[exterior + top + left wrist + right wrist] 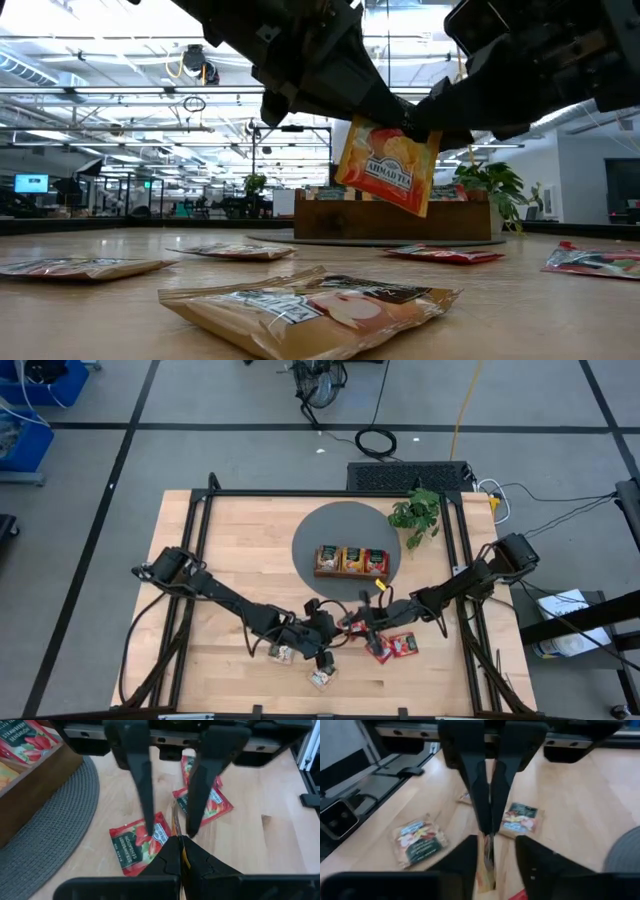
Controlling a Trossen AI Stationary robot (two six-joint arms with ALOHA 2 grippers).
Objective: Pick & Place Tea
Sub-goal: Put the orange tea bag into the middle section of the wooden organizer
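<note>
An orange tea packet (pixel 388 165) hangs in the air over the table's middle, near the front of the wooden tray (pixel 351 561). My left gripper (pixel 180 845) is shut on it, reaching in from the left (pixel 348 626). My right gripper (pixel 495 860) comes from the right (pixel 368 616), open. Its two fingers (pixel 145 805) stand on either side of the packet's thin edge (pixel 176 822), with a gap showing on each side. Three red tea packets (pixel 404 644) and beige ones (pixel 284 653) lie flat on the table. My left gripper pinches the orange packet's edge (pixel 183 855) between its two fingers, which come slanting down from the table's left. The packet stands edge-on between them, lifted clear of the table and tilted, with one corner (pixel 418 208) lowest.
The tray holds rows of packets and stands on a round grey mat (pixel 345 525). A green plant (pixel 418 512) sits at the mat's far right. A beige packet (pixel 310 305) lies close to the table's near edge. Black frame rails (pixel 200 560) run along the table's sides.
</note>
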